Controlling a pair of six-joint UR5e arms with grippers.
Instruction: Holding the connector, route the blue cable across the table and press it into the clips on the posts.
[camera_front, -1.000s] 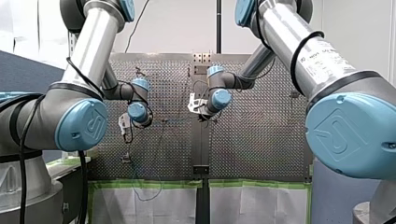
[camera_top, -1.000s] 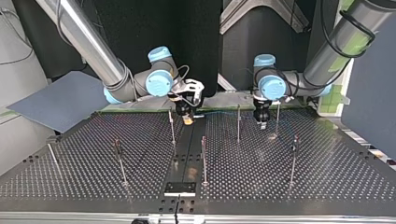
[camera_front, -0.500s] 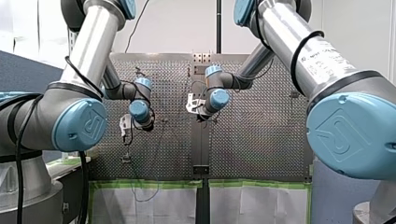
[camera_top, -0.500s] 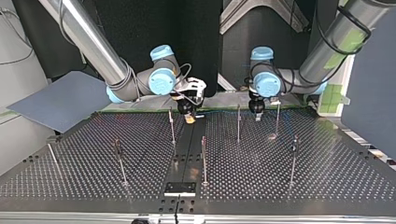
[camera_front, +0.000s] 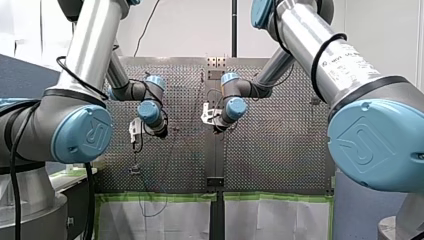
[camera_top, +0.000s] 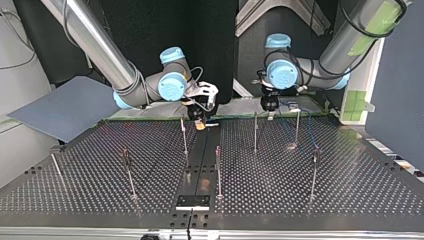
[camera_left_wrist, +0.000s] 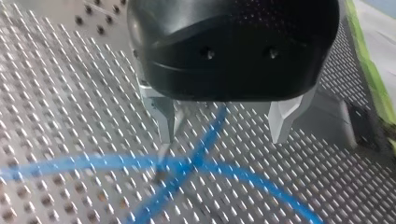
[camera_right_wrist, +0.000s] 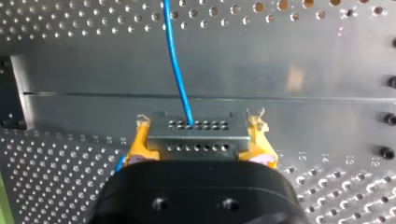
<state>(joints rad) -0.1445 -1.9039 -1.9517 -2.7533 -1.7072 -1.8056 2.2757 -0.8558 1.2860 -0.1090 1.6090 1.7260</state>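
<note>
**Right end effector** (camera_right_wrist: 200, 142): closed on the connector (camera_right_wrist: 197, 131), a perforated metal block held between yellow pads (camera_right_wrist: 140, 145). In the top view it sits at the counter's (camera_top: 100, 192) far edge, just beside a post (camera_top: 184, 136).

**Cable** (camera_right_wrist: 176, 56): blue and thin. It leaves the connector's front face and runs straight ahead of the right end effector, its long axis in line with the reach. Further along it lies slack on the counter in crossing loops (camera_left_wrist: 205, 163).

**Left end effector** (camera_left_wrist: 224, 123): wide and empty, with bare metal fingers (camera_left_wrist: 163, 116). It hangs above the loops. The crossing lies beneath it, nearer one finger than the other, and one strand runs up through the gap.

**Posts** (camera_top: 255, 132): thin and upright, spread over the counter. The clips are too small to make out.

**Governing relation**: the connector end belongs to the right arm, while the slack lies under the left arm, which is the nearer of the two to it. The cable already runs to one post, the one on the right in the top view. Judged next need: carry the connector across so the slack draws taut toward the posts.
</note>
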